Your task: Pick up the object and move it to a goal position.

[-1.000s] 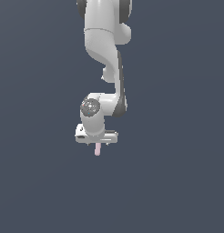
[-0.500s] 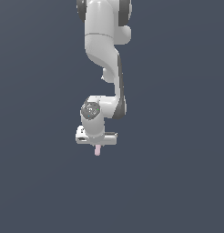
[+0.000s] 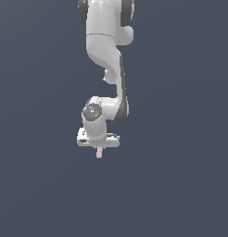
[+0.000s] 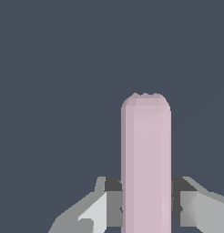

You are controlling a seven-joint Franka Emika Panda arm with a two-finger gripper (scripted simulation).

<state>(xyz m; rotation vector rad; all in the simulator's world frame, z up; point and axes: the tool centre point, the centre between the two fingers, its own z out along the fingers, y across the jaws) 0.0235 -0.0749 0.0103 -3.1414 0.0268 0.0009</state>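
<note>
The white arm [image 3: 109,69] hangs from the top of the exterior view against a plain dark grey-blue background, with its wrist bent so the gripper [image 3: 99,149] points downward. A thin pale pink stick [image 3: 99,152] sticks out below the gripper body, roughly upright, and only its lower end shows beneath the white housing. It is much narrower than the gripper above it.

In the wrist view the stick [image 4: 146,168] fills the middle of the picture as a long pink bar with a rounded far end, running straight away from the camera. A finger [image 4: 107,205] sits on one side of it and a second finger [image 4: 186,205] on the other, each with its dark inner face right against the stick's sides. No gap is visible between the pads and the stick, so the jaws are closed on it, holding it near its upper part while the rest reaches past the fingertips.
</note>
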